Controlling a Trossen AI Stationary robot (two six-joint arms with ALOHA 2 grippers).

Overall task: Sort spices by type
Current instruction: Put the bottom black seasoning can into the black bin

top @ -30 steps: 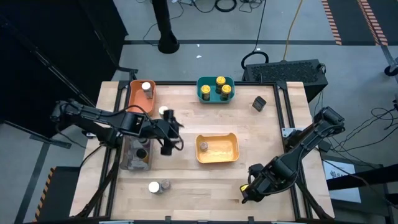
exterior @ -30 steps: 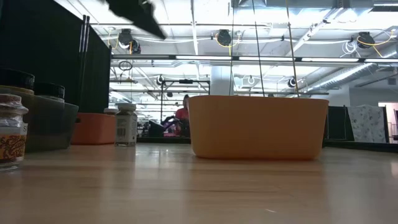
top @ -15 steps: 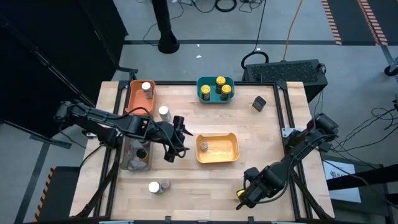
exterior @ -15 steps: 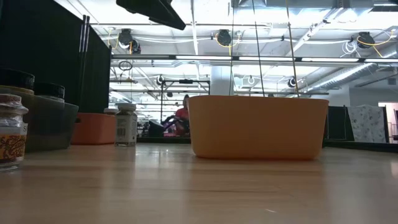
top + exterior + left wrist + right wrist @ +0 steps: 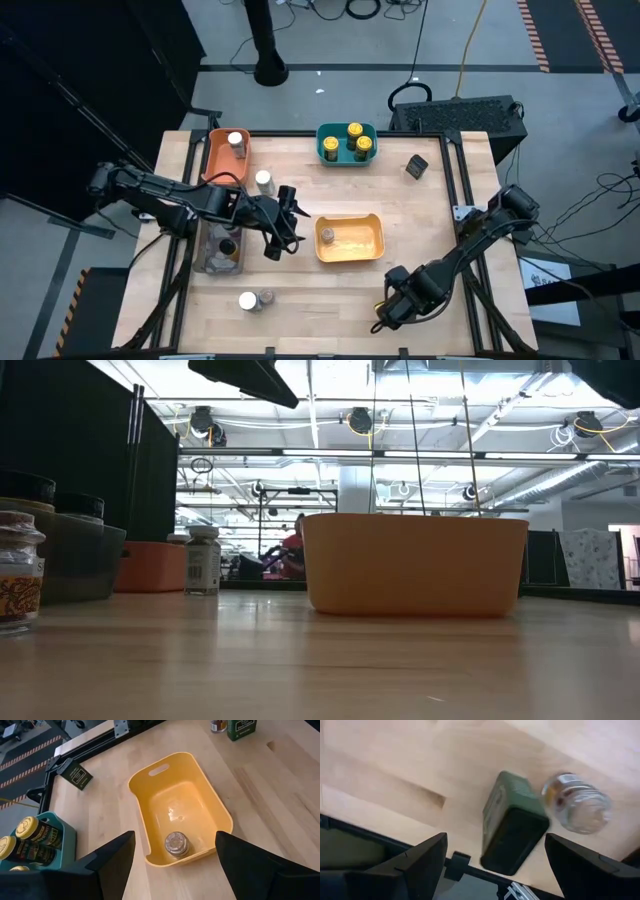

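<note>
My left gripper (image 5: 290, 222) hangs open above the table between a white-lidded jar (image 5: 264, 181) and the yellow bin (image 5: 372, 240). In its wrist view (image 5: 175, 840) it looks down on that bin, where one grey-lidded jar (image 5: 175, 844) stands. My right gripper (image 5: 382, 316) is open near the table's near edge, over a green tin (image 5: 512, 837) and a clear jar (image 5: 577, 802) on the table. Three yellow-lidded jars (image 5: 353, 141) stand in the teal bin, one white-lidded jar (image 5: 236, 140) in the orange bin, dark-lidded jars in the grey bin (image 5: 219, 247). Two jars (image 5: 256, 299) stand near the near edge.
A small black box (image 5: 416, 165) lies toward the far right corner. The low view shows the yellow bin (image 5: 415, 565), the white-lidded jar (image 5: 203, 560), the orange bin (image 5: 150, 565), and a jar (image 5: 18, 572) close by the grey bin. Bare wood lies right of the yellow bin.
My left gripper has moved from beside the white-lidded jar toward the yellow bin, to the right and a little nearer, then kept still; the jar stands where it was. My right gripper has crept toward the table's left along the near edge.
</note>
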